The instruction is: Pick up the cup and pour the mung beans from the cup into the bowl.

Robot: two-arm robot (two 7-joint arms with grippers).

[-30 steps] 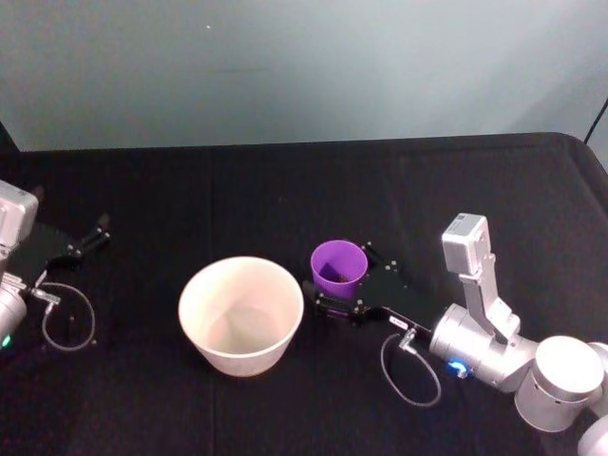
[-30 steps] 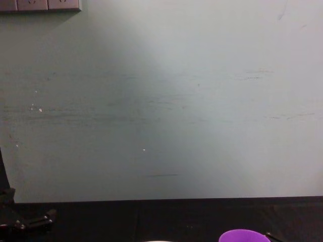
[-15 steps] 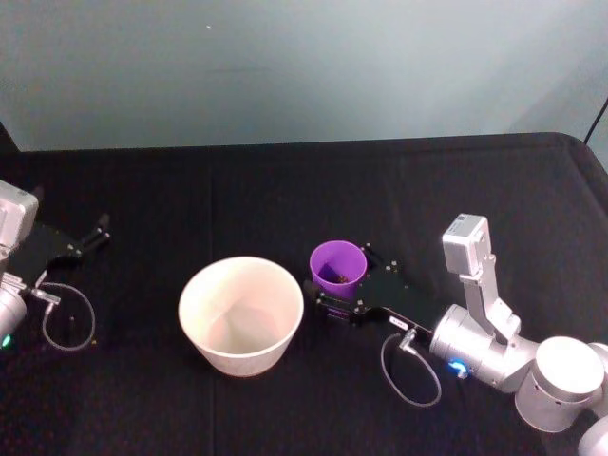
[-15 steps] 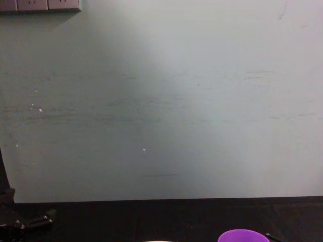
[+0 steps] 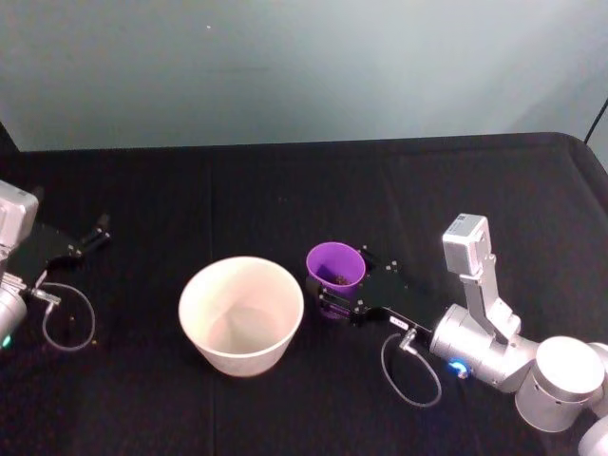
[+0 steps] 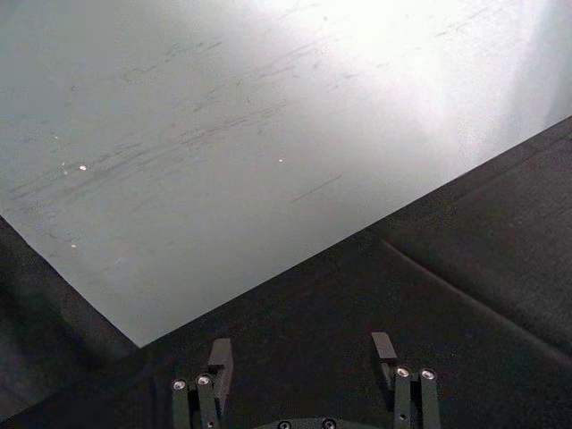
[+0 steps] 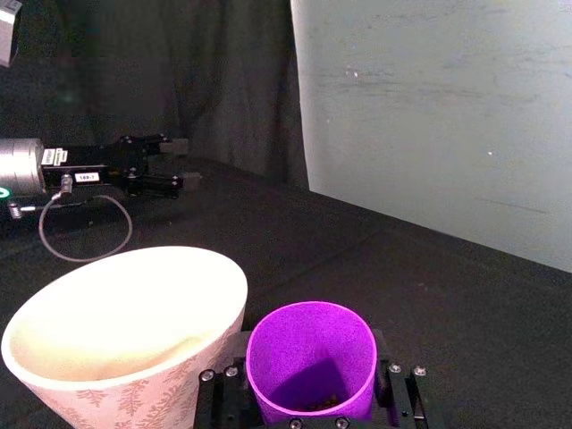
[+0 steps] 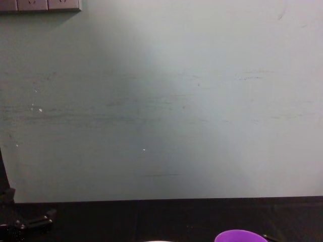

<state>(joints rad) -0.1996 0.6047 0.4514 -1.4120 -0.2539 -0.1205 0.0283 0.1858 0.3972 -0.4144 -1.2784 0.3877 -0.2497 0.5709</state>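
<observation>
Reaches in low with right gripper (image 5: 347, 281) clamped around the cup (image 5: 335, 265), just right of the bowl (image 5: 237, 355). Rests left gripper (image 6: 304, 357) far left, fingers spread.

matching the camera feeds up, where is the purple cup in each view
Head view: the cup, near centre, held by the right gripper.
Right wrist view: bottom edge, between the gripper's fingers.
Chest view: rim at bottom edge, right of centre.
Landmark: the bowl beside the cup.

Right gripper (image 5: 342, 281) reaches in from the near right with jaws clamped on the cup (image 5: 334, 263); left gripper (image 5: 97, 231) is parked at the left, jaws apart.
</observation>
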